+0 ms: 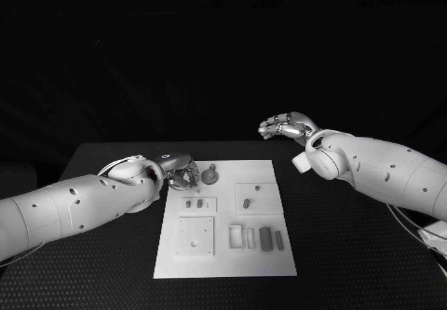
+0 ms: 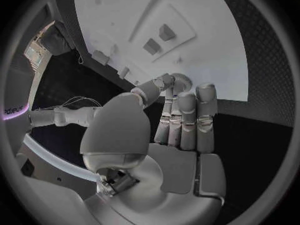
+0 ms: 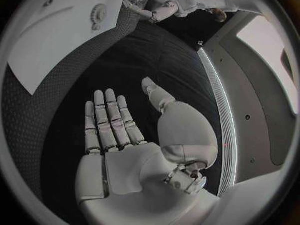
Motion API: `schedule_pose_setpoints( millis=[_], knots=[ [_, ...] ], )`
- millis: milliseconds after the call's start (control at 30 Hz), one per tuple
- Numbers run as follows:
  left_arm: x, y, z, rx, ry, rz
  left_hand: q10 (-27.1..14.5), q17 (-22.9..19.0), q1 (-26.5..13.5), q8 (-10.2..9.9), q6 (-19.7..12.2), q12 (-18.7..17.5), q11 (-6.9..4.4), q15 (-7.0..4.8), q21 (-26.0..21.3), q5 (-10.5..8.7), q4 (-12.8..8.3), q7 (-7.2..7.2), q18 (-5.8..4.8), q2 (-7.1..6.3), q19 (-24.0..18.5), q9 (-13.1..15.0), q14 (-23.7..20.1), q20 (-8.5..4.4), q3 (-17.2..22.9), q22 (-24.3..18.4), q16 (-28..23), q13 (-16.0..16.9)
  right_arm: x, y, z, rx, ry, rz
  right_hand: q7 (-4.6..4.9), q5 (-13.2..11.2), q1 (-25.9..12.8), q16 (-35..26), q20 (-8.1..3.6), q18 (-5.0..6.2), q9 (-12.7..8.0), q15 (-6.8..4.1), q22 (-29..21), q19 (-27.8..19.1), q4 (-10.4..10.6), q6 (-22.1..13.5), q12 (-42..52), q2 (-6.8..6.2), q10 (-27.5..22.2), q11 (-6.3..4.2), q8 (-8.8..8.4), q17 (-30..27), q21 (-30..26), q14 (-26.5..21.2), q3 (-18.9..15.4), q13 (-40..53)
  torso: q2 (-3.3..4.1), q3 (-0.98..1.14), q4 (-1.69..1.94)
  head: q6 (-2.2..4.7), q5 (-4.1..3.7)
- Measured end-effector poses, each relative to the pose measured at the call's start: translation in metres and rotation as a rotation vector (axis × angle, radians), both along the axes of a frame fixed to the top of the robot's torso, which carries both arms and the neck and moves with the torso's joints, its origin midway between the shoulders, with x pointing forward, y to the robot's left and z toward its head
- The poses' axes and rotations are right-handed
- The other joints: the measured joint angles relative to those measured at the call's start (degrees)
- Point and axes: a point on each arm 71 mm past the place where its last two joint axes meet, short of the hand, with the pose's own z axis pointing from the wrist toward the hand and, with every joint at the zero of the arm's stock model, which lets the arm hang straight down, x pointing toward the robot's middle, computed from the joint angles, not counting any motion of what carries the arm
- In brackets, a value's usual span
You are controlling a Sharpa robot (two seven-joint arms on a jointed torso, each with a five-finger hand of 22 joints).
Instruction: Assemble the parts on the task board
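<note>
The white task board (image 1: 223, 258) lies mid-table. A round toothed part (image 1: 210, 175) rests near its far left corner. My left hand (image 1: 183, 177) hovers just left of it, fingers curled side by side (image 2: 187, 117), thumb tip by the toothed part (image 2: 181, 78), holding nothing. Two small parts (image 1: 195, 203) stand in a raised block, and another small part (image 1: 246, 203) stands in the block to its right. Two dark bars (image 1: 271, 238) lie near the front. My right hand (image 1: 287, 125) is raised beyond the board's far right corner, its palm (image 3: 125, 150) flat and empty.
A square white block (image 1: 196, 236) with small holes sits at the board's front left, with two pale frames (image 1: 241, 236) beside it. Black table (image 1: 354, 252) surrounds the board on all sides. The right wrist view catches the board (image 3: 56, 40) and my left hand (image 3: 159, 6).
</note>
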Motion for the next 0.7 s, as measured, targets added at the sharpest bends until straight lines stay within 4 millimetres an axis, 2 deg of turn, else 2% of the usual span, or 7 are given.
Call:
schedule_pose_setpoints(
  millis=[233,700],
  knots=[
    [0.003,0.005,-0.005,0.014,0.021,0.015,-0.01,-0.08,0.0,-0.08,-0.03,-0.02,-0.01,0.0,0.0,0.0,0.0,-0.03,0.0,0.0,-0.04,-0.01,0.0,0.04,0.0,0.0,0.0,0.01,0.0,0.001,0.0,0.0,0.0,0.001,0.0,0.0,0.0,0.0,0.0,0.0,0.0,0.0,0.01,0.0,0.0,0.0,0.0,0.0,0.0,0.0,0.0,0.05,0.0,0.0,0.0,0.0,0.01,0.02,-0.06,-0.07,0.13],
    [0.005,-0.001,-0.014,0.025,0.043,0.015,-0.1,-0.14,-0.07,-0.32,-0.09,-0.18,-0.11,0.01,0.0,-0.01,-0.01,-0.09,0.0,-0.08,-0.1,-0.04,-0.01,0.11,-0.01,-0.01,0.0,-0.01,0.0,0.001,0.0,0.0,0.0,0.002,0.0,0.0,0.0,-0.22,0.0,0.0,-0.04,0.0,0.01,0.0,0.0,0.0,0.0,0.0,0.0,0.0,0.0,0.04,0.0,0.0,0.0,-0.04,0.03,0.04,-0.21,-0.23,-0.11]
  ],
)
